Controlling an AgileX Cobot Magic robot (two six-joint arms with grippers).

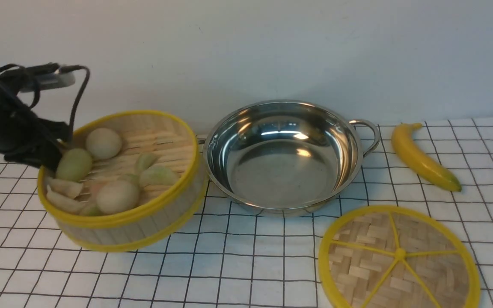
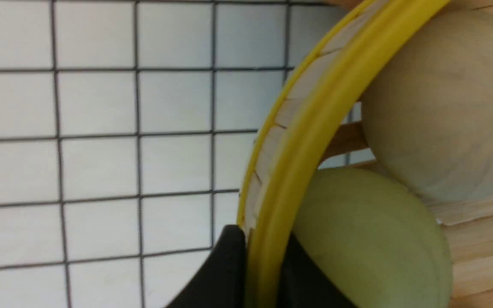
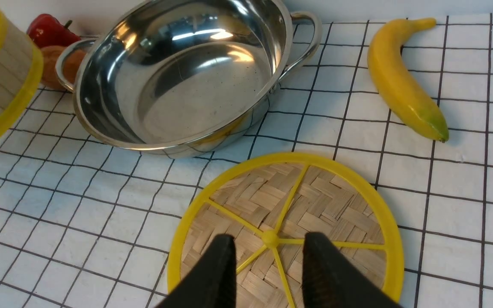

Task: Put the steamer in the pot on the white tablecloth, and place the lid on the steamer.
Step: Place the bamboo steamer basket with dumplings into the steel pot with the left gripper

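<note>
In the front view, the steamer [image 1: 114, 234] is seen at the left of the white tablecloth [image 1: 250, 265]. It is tilted so that its open top faces the camera, and its right side is just beside the pot [image 1: 285, 171]. Pale buns and dumplings [image 1: 118, 196] are carried inside it. Its left rim is pinched by the left gripper [image 1: 51, 156]. Whether its base touches the cloth cannot be told. The pot is set upright on the cloth at the middle. The lid [image 1: 435, 265] is laid flat on the cloth, nearer the camera than the pot and to its right, apart from it. A banana [image 1: 424, 160] is laid to the right of the pot.

In the left wrist view, the yellow rim of the steamer [image 2: 310, 128] is shown clamped between the two black fingers [image 2: 229, 265] of the left gripper [image 2: 265, 273], one outside the wall and one inside. A greenish bun [image 2: 370, 239] is seen against the inner finger, with a paler bun [image 2: 443, 107] beside it.

In the right wrist view, the right gripper [image 3: 268, 237] is held over the lid [image 3: 336, 201] with its jaws partly open, and the lid's yellow hub is seen in the gap. The lid is not touched. The pot [image 3: 186, 85] is shown beyond the lid, with a red object [image 3: 47, 30] behind its far handle.
</note>
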